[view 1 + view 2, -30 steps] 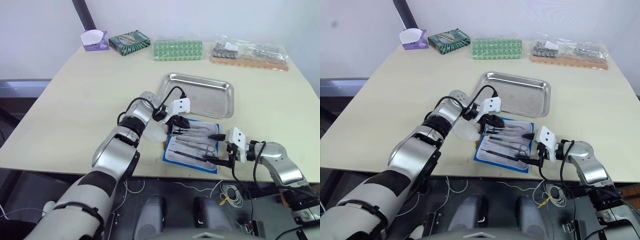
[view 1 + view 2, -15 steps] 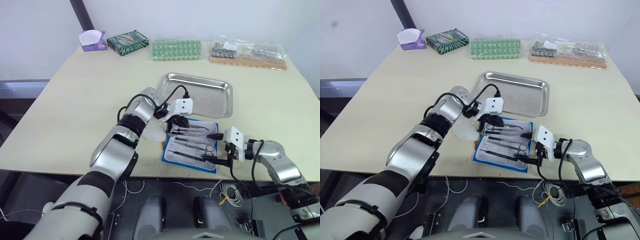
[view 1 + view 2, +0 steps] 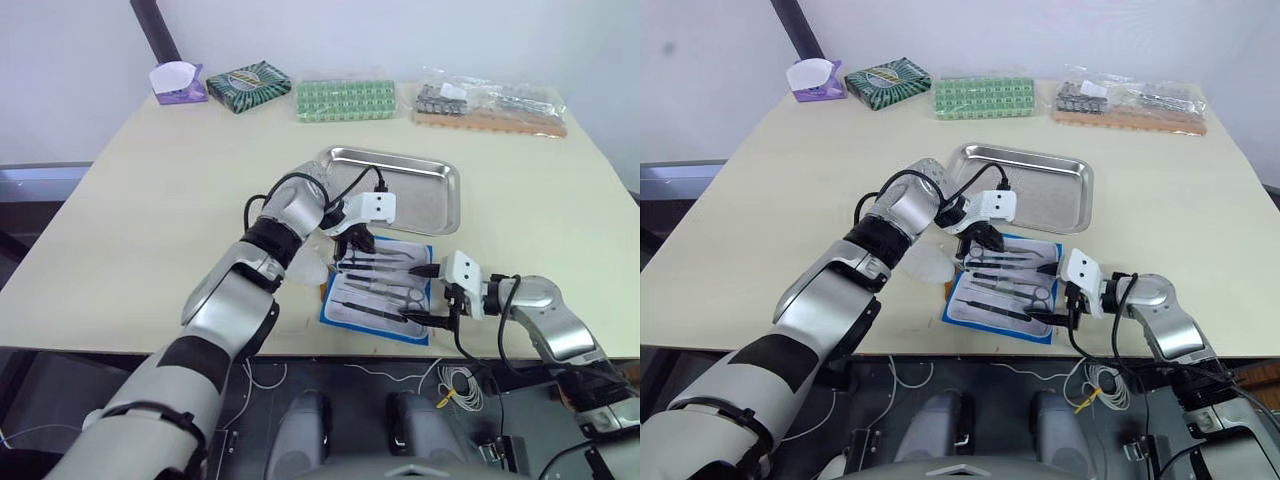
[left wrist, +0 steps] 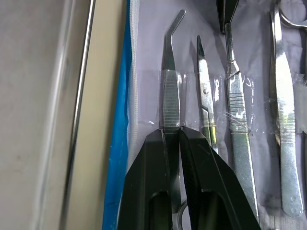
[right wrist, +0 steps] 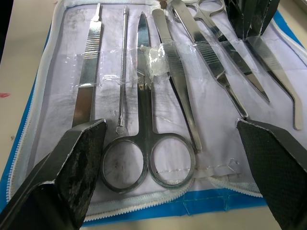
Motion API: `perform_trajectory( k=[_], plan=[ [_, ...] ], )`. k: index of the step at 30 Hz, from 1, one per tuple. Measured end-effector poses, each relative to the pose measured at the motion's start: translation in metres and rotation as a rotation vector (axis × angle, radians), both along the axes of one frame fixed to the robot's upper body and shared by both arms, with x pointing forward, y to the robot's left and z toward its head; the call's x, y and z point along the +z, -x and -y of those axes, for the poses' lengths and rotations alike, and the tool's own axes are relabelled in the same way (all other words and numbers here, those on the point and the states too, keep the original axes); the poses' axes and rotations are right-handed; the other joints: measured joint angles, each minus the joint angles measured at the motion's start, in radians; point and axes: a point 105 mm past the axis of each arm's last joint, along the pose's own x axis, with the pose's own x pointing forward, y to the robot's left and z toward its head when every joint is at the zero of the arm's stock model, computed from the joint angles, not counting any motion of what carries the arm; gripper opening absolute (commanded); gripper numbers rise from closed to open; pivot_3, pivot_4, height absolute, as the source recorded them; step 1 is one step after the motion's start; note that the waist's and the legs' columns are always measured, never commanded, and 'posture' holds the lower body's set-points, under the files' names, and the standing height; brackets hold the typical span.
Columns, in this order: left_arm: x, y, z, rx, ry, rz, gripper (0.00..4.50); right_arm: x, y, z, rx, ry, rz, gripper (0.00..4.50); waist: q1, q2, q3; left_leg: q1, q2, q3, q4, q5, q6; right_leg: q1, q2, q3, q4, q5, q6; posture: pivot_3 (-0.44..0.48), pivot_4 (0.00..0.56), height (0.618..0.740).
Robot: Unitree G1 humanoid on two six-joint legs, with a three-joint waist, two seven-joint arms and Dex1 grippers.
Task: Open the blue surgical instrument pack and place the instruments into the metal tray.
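Observation:
The blue surgical instrument pack [image 3: 329, 300] lies open near the table's front edge, whitish lining up. Several silver instruments [image 3: 385, 285] sit strapped in a row inside it. The metal tray [image 3: 410, 195] lies just behind the pack with nothing in it. My left gripper [image 3: 357, 243] is over the pack's far edge, by the tray. In the left wrist view its fingers [image 4: 192, 158] are shut on the handle of the bent-tip tweezers [image 4: 170, 91]. My right gripper [image 5: 170, 125] stands wide open at the pack's near right corner, with ring-handled scissors [image 5: 144, 96] lying between its fingers.
Along the table's far edge stand a purple holder [image 3: 178, 82], a dark green patterned box [image 3: 247, 86], a green grid pack [image 3: 345, 100] and bagged metal parts [image 3: 490, 105]. A whitish translucent piece [image 3: 310, 268] lies left of the pack. The table's front edge runs just below the pack.
The head camera has shifted a little. My left wrist has turned in place over the pack's far edge. The right gripper has stayed open in place.

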Motion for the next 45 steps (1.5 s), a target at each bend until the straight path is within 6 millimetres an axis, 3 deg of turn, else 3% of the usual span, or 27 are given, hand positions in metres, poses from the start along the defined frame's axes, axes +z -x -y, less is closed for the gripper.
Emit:
perform_trajectory(
  k=[37,45],
  plan=[
    [0.02,0.008,-0.004,0.01,-0.059,0.0,0.02,-0.001,-0.004,-0.011,0.019,0.033,-0.014,4.5,-0.022,0.0,0.0,0.001,0.001,0.0,-0.002,0.0,0.0,0.0,0.001,0.0,0.0,-0.001,-0.001,0.0,0.15,0.74],
    [0.024,0.009,-0.013,0.024,-0.06,0.016,0.02,-0.001,-0.004,-0.012,0.018,0.035,-0.018,4.5,-0.023,0.0,0.0,0.002,0.001,0.0,-0.002,0.0,0.0,0.0,0.001,0.0,0.0,-0.001,-0.001,0.0,0.15,0.74]
  ],
)
